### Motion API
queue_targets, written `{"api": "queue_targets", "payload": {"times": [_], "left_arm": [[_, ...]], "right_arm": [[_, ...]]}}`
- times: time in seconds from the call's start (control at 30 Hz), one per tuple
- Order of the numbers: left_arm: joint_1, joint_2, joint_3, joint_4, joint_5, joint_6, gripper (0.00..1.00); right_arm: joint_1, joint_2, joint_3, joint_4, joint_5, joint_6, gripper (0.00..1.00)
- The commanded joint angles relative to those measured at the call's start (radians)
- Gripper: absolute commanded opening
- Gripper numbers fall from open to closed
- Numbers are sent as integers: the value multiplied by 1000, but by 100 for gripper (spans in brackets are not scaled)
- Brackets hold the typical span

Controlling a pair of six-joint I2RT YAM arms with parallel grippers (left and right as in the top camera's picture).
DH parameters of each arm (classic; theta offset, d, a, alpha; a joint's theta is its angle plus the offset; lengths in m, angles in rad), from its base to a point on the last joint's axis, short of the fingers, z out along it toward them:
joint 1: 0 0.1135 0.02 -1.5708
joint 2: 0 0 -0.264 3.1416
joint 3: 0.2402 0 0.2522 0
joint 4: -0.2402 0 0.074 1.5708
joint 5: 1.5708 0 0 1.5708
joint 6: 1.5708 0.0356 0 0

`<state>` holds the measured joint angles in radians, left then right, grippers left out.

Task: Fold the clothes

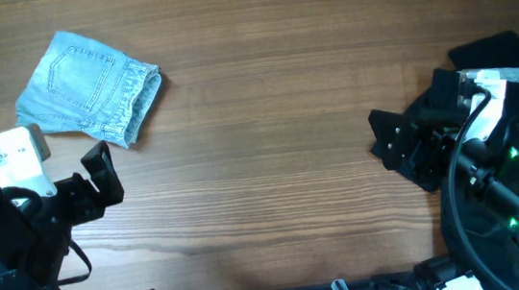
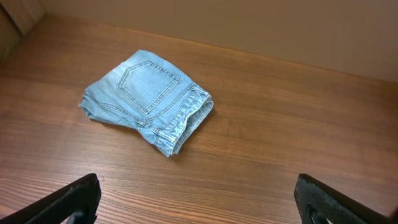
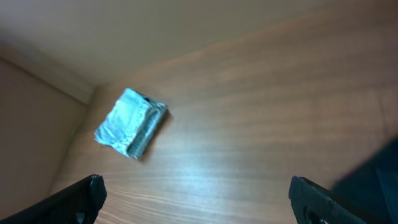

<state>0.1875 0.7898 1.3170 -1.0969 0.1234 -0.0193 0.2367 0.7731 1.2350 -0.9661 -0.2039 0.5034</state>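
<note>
The light-blue denim shorts [image 1: 89,87] lie folded into a small packet at the table's far left, a back pocket facing up and the cuffed hems at the right end. They also show in the left wrist view [image 2: 147,99] and, blurred, in the right wrist view [image 3: 130,122]. My left gripper [image 1: 99,176] is open and empty, just in front of the shorts and apart from them; its fingertips [image 2: 198,199] frame bare wood. My right gripper [image 1: 385,141] is open and empty at the right side, far from the shorts; its fingers [image 3: 198,196] are spread wide.
A black fabric garment [image 1: 511,51] with a pale blue-grey strip along its top edge lies at the right edge, behind the right arm. The wooden table [image 1: 276,114] lies between the arms. The arm bases run along the front edge.
</note>
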Motion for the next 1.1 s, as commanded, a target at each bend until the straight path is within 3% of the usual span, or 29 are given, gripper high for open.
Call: {"api": "queue_targets", "payload": {"times": [0.0,0.07,0.27,0.43,0.6,0.87,1.07], "left_arm": [[-6,2,6,2,-13,19,100],[-6,2,6,2,-13,19,100],[-6,2,6,2,-13,19,100],[-6,2,6,2,-13,19,100],[-6,2,6,2,-13,19,100],[-6,2,6,2,-13,19,100],[-6,2,6,2,-13,19,100]], "right_arm": [[0,5,10,-30,70,42,100],[0,5,10,-1,131,42,100],[0,2,6,133,24,-364,100],[-5,-74,-109,335,23,-568,100],[-66,-261,-410,577,23,-579,100],[-106,-610,-798,619,23,-609,100],[-128,-765,-1028,789,23,-609,100]]}}
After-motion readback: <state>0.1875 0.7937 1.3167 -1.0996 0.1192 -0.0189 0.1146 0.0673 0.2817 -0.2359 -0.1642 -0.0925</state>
